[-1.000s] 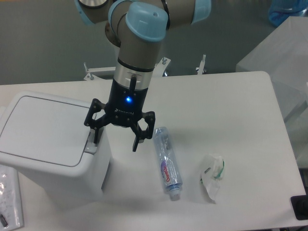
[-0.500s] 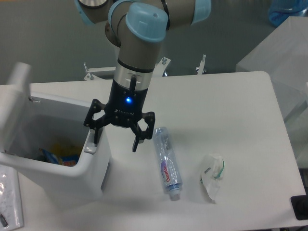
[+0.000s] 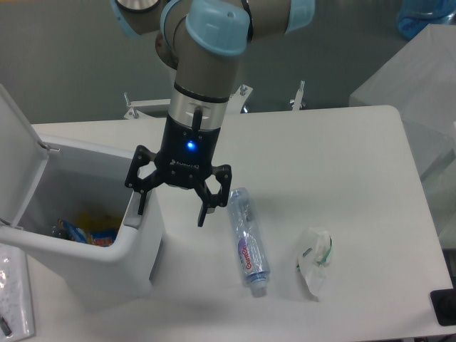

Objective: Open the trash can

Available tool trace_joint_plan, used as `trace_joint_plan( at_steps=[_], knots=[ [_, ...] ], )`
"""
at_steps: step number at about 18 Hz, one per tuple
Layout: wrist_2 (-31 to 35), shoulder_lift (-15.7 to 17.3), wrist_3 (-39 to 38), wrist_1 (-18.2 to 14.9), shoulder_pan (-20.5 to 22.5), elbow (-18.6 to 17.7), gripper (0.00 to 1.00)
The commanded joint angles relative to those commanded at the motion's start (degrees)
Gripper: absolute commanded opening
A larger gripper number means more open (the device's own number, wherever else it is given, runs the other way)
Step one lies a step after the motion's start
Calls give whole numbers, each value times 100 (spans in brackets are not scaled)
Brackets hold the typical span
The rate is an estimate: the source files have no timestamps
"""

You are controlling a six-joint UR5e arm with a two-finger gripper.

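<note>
The white trash can point(image 3: 135, 253) stands at the left of the table with its lid point(image 3: 18, 157) swung up and tilted back to the left. Coloured rubbish point(image 3: 78, 231) shows inside. My gripper point(image 3: 172, 205) hangs open over the can's right rim, one finger point(image 3: 141, 201) by the grey push tab point(image 3: 132, 219), the other point(image 3: 204, 208) outside the can. It holds nothing.
A clear plastic water bottle point(image 3: 247, 242) lies on the table just right of the gripper. A crumpled white wrapper point(image 3: 315, 258) lies further right. A clear bag point(image 3: 14, 292) sits at the front left edge. A white box point(image 3: 410, 78) stands off the table's right.
The trash can lid went from flat and closed to swung fully up and back to the left. The gripper has barely moved.
</note>
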Motion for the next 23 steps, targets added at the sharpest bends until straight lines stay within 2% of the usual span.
trace_joint_plan(
  at_steps=[4,8,12,17,19,23],
  knots=[
    [35,-228,61,0,62,142,100],
    [781,-317,684,-79,184,115,100],
    [1274,-431,1526,-132,597,62,100],
    [1292,-563,2617,-158,1088,37,100],
    [1301,-624,3083,-385,1422,10,100],
    [1318,-624,4348,-1246,1810,167,100]
  ],
)
